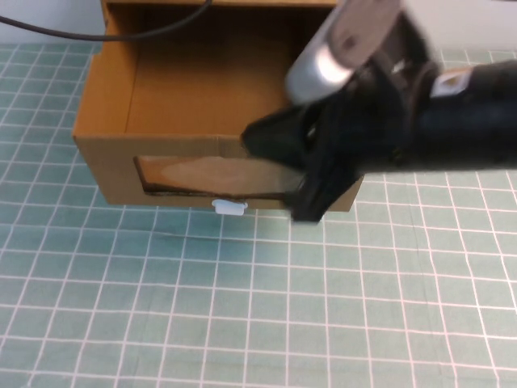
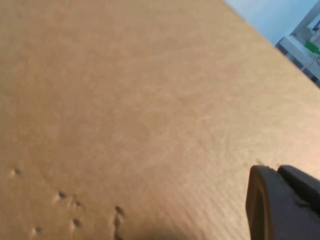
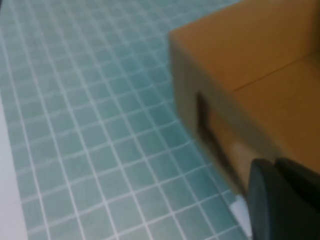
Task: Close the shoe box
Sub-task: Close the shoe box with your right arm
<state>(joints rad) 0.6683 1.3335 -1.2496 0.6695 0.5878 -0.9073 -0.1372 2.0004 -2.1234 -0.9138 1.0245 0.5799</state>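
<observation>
Shoe box [image 1: 113, 166]: I see the drawer pulled out, nothing visible inside.
Right gripper [image 1: 311, 190]: above front panel, near its middle; grip unclear.
Left gripper [image 2: 280, 205]: against cardboard; grip unclear.

right arm: reaches in from the right of the high view, wrist angled down and leftward | right gripper [image 1: 311, 202]: raised, fingers pointing down | left gripper [image 2: 282, 210]: only a dark finger shows
</observation>
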